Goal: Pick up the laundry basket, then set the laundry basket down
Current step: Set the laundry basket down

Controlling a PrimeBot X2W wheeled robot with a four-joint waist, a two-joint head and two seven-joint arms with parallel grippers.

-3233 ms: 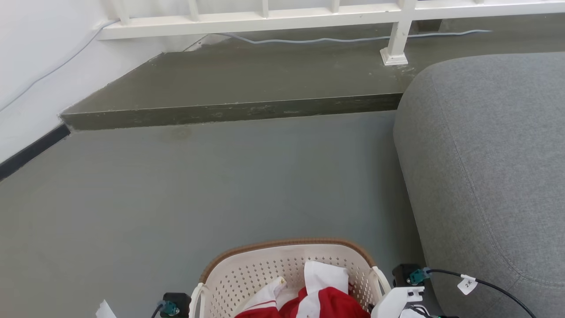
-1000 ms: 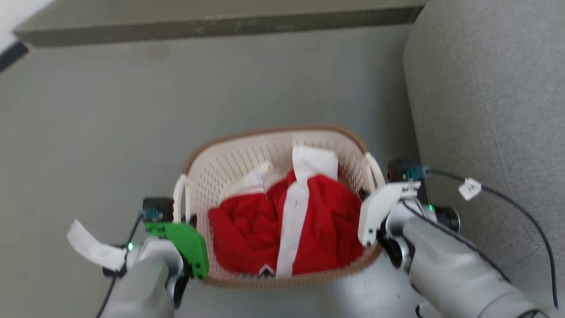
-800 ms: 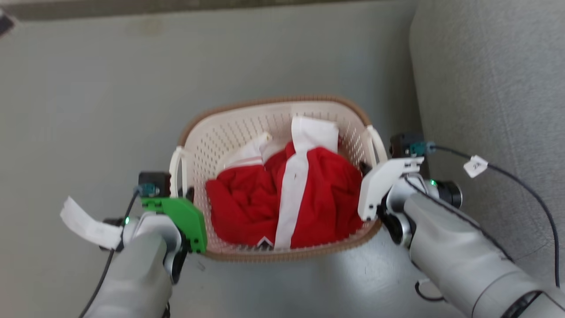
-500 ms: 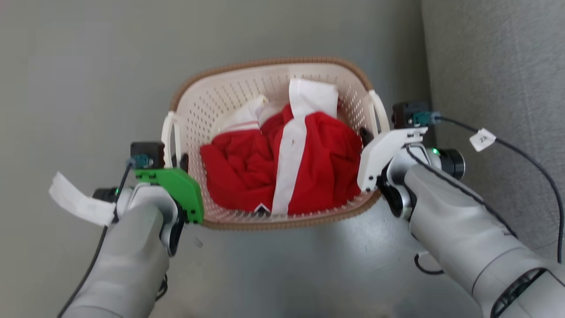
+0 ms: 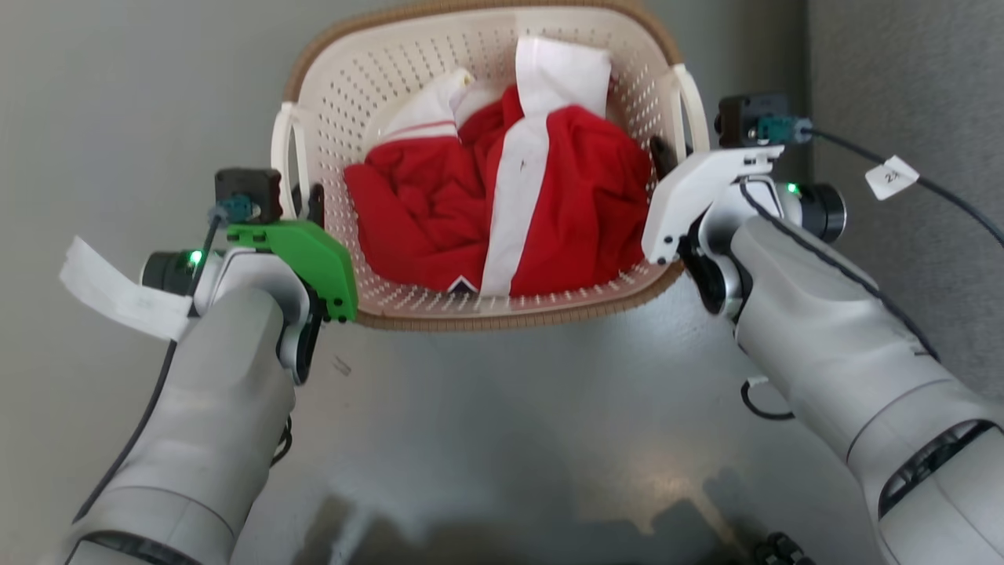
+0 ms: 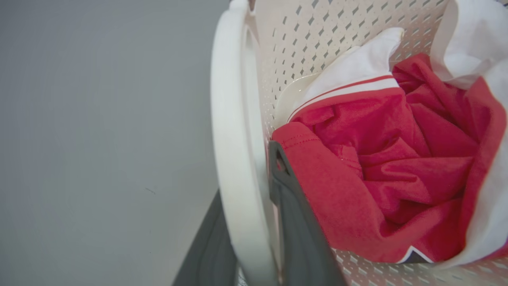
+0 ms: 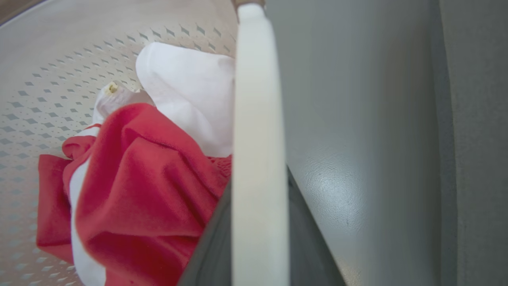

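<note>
Small cream-white perforated plastic laundry basket (image 5: 369,86) w/ brown woven-look rim is at top centre of head view, over the grey floor (image 5: 510,439) and just beside a grey fabric sofa (image 5: 910,71) on the R. Can't tell if it touches the floor. Inside lies a crumpled red-and-white garment (image 5: 580,180). Green-cased L gripper (image 5: 307,205) is at basket's L side. In L wrist view its dark fingers (image 6: 305,246) sit either side of the white loop handle (image 6: 234,151), pinched onto it. White-cased R gripper (image 5: 665,157) is at the R side. In R wrist view its fingers (image 7: 208,250) are clamped likewise on the other white handle (image 7: 258,139).
</note>
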